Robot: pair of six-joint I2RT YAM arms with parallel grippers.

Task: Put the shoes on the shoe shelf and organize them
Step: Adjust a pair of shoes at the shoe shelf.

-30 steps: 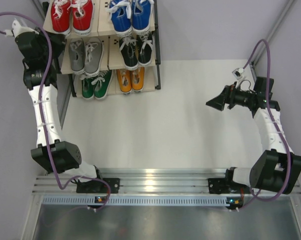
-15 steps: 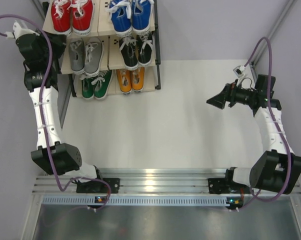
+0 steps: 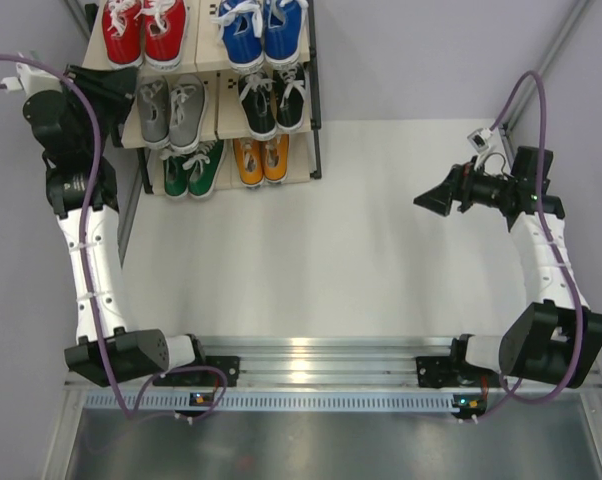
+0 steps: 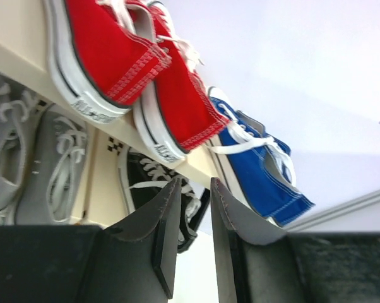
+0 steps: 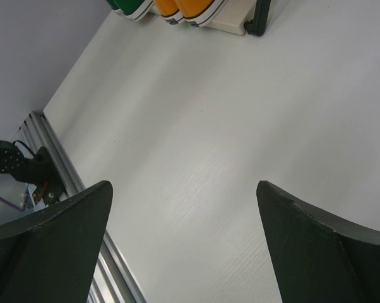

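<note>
At the far left corner of the tabletop (image 3: 311, 260), the shoe shelf (image 3: 315, 130), loaded with six pairs, toes toward the near edge, white laces up. Top board: red pair (image 3: 144, 30) on the left, blue pair (image 3: 263, 30) on the right. Middle board: grey pair (image 3: 171, 110) on the left, black pair (image 3: 273, 103) on the right. Bottom board: green pair (image 3: 193, 167) on the left, orange pair (image 3: 261, 160) on the right. In each pair, the two shoes side by side, touching or nearly so.

Upright at the left side, the left arm (image 3: 86, 240), wrist beside the shelf's left end at about middle-board level, left jaws aimed right toward the grey pair and apart from it. Parted by a narrow slit only, with nothing between the fingers (image 4: 165, 221) and nothing held. From the left wrist, looking about level from high over the tabletop: red pair on the top board, blue pair beyond, grey and black pairs beneath, a bit of checkered strip (image 4: 114, 146) between those two.

Well apart from the shelf, over the right side of the tabletop, the right arm (image 3: 541, 250), right jaws aimed left. Spread wide and empty, only bare tabletop between them. At the top edge of the right wrist view: toes of the green and orange pairs and a black foot of the shelf.
</note>
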